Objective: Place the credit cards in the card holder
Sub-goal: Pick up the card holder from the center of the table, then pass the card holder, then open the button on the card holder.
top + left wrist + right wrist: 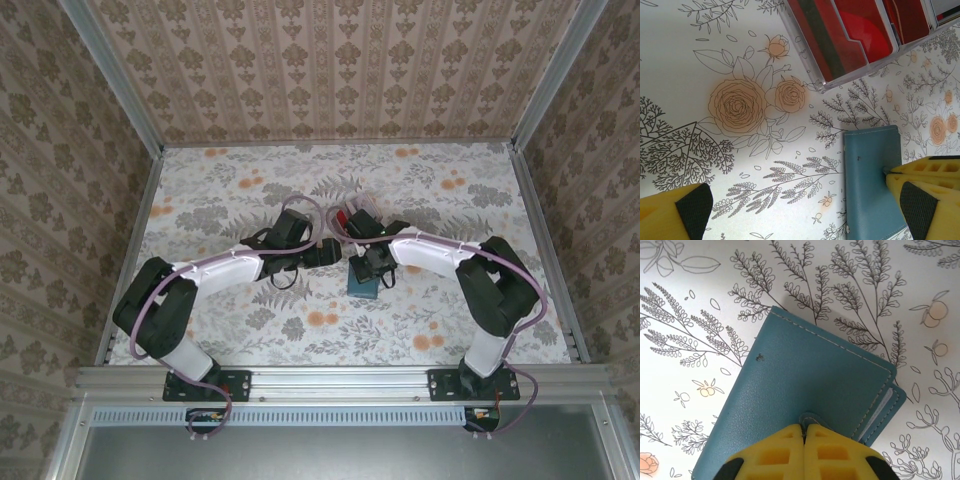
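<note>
At the near edge of the floral-patterned table [250, 330], the two arms stand on their bases and lean in toward the middle. Just beyond them the card holder [362, 285] lies flat and folded shut, a dark teal wallet with pale stitching. The right gripper [804, 429] is down on it, its yellow fingers pressed fully together and their tips touching a small rounded tab on the wallet's cover. Whether the tab is pinched between them cannot be told. The left gripper [800, 195] hangs close beside the wallet, jaws spread wide and holding nothing. Farther back, a clear plastic box [825, 82] stands near the wallet but apart from it, with the red credit cards [860, 30] inside its compartments.
</note>
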Controlling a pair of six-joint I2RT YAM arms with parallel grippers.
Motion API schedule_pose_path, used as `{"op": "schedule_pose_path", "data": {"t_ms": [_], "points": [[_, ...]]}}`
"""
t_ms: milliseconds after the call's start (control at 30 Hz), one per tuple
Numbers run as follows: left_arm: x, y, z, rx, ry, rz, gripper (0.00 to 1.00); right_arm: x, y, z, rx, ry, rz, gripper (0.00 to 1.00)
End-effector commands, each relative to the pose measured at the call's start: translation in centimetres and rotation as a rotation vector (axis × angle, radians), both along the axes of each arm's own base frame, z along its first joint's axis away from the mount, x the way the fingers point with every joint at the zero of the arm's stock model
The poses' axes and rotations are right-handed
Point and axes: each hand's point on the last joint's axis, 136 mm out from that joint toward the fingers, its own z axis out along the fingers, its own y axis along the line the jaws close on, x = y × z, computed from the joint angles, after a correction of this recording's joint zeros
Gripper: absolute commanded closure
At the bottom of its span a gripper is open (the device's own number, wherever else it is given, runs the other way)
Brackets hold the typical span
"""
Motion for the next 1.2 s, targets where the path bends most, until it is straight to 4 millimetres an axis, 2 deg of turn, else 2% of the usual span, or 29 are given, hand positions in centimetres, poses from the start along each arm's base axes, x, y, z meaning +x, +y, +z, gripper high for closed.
{"op": "schedule_pose_path", "data": {"t_ms": [0, 167, 300, 467, 567, 700, 867, 933, 1067, 1167], "points": [[0.8, -0.5, 0.9, -0.025, -0.015, 0.019, 0.0, -1.3, -0.8, -1.1, -0.038, 0.035, 0.024, 1.0], [0.7, -0.7, 1.0, -0.06, -0.017, 0.02, 0.01, -0.8, -0.1, 2.6, 0.06, -0.061, 0.029, 1.0], [0.8, -1.9, 1.6, -0.131, -0.025, -0.007, 0.02, 0.2, 0.9, 5.8, 0.139, -0.156, 0.033, 1.0], [1.1, -4.3, 3.8, -0.304, -0.018, -0.055, 0.03, 0.7, 1.1, 8.8, 0.218, -0.243, 0.029, 1.0], [1.4, -5.3, 5.0, -0.393, -0.01, -0.066, 0.07, 1.1, 0.8, 9.7, 0.23, -0.288, 0.015, 1.0], [1.3, -5.9, 5.6, -0.416, -0.006, -0.085, 0.13, 1.5, 1.0, 11.0, 0.271, -0.326, 0.0, 1.0], [1.1, -6.5, 6.4, -0.433, -0.011, -0.114, 0.32, 2.0, 1.2, 11.8, 0.316, -0.351, -0.029, 1.0], [1.0, -6.8, 6.6, -0.406, -0.03, -0.139, 0.36, 2.2, 1.2, 11.8, 0.325, -0.357, -0.047, 1.0], [0.7, -7.6, 7.1, -0.41, -0.036, -0.163, 0.36, 2.5, 1.5, 12.0, 0.364, -0.363, -0.08, 1.0], [0.6, -8.0, 7.0, -0.441, -0.023, -0.166, 0.4, 2.6, 1.5, 13.5, 0.415, -0.409, -0.095, 1.0]]}}
